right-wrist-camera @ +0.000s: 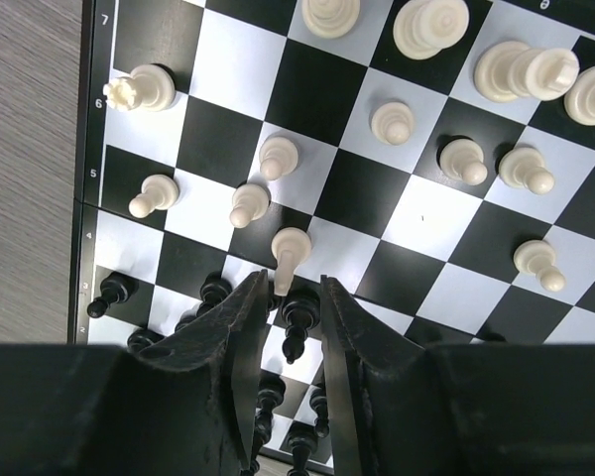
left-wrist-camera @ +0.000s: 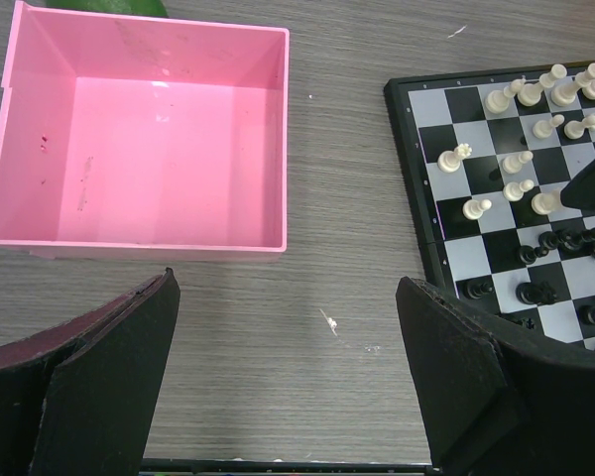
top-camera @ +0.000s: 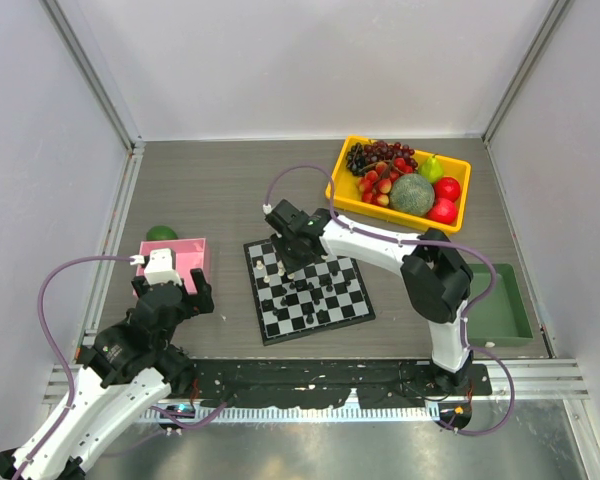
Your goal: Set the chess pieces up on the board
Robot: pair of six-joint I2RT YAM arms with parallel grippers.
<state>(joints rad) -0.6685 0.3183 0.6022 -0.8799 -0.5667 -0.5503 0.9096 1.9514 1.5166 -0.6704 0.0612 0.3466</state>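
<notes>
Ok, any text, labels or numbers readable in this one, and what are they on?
"7": printed on the board border, right wrist view.
"6": same border.
"5": same border.
"4": same border.
A further mark below the "4" is too blurred to read, and one at the top edge is cut off.
The other two views show no readable text.

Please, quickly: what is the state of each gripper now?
Left gripper: open, holding nothing.
Right gripper: jaws narrow, a black chess piece between them; whether it grips cannot be told.
</notes>
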